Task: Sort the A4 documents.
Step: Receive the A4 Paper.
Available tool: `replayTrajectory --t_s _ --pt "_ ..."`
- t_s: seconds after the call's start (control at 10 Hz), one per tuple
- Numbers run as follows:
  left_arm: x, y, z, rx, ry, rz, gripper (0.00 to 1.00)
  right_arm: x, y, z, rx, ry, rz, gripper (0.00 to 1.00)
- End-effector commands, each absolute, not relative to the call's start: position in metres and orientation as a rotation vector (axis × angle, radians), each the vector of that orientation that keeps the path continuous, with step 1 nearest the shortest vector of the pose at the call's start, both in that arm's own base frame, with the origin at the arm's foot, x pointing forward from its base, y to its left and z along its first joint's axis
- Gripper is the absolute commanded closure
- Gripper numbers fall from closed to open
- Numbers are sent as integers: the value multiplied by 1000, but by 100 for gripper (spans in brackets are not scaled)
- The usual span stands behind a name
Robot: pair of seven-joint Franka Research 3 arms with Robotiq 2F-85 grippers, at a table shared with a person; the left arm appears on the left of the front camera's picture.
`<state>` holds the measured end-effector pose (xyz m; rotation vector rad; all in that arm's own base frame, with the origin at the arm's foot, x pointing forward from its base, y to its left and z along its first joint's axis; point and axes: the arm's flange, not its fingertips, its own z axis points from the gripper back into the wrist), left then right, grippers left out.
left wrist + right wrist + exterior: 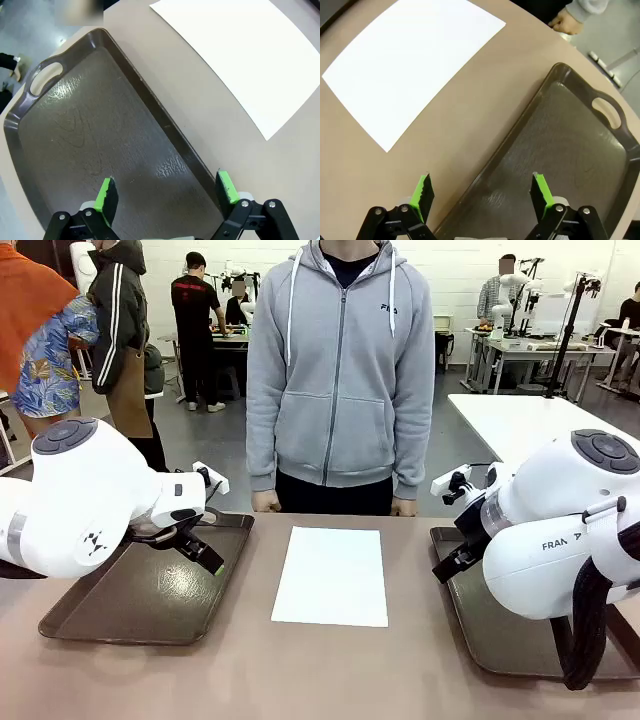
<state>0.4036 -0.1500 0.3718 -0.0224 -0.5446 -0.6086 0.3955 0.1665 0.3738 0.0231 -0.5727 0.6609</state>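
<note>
- The A4 documents [330,575] lie flat in the middle of the bench [300,670], between two dark brown trays. Their short edges face me and the person. The edges sit flush, so I cannot tell how many sheets there are.
- A strip of bare bench runs down each long side of the paper, and it touches neither tray. There is more open bench between its near edge and me.
- The left tray [120,605] sits with its inner long rim near the paper's left edge.
- The left jaws hover low over the far right part of that tray, spread wide with nothing between them. In the left wrist view one green pad stands over the tray [100,130], the other over bare bench just past its long rim. The paper's corner [250,55] lies beyond that rim.
- The right tray [500,640] mirrors the left one on the other side.
- The right jaws are also spread wide and hold nothing. In the right wrist view one pad [423,192] hangs over bare bench and the other over the tray [570,150], so they straddle its long rim. The paper [410,65] lies well ahead of them.
- The person's hands [266,502] [403,507] rest at the far bench edge, apart from the paper's far corners.
</note>
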Motion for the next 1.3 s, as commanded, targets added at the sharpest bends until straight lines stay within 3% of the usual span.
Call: replayTrajectory --t_s 0.0,1.2 --pt "404 -150 372 -22 -545 -609 0 395 166 374 23 -573 661 0" --pt "404 -150 372 -22 -545 -609 0 395 166 374 23 -573 661 0"
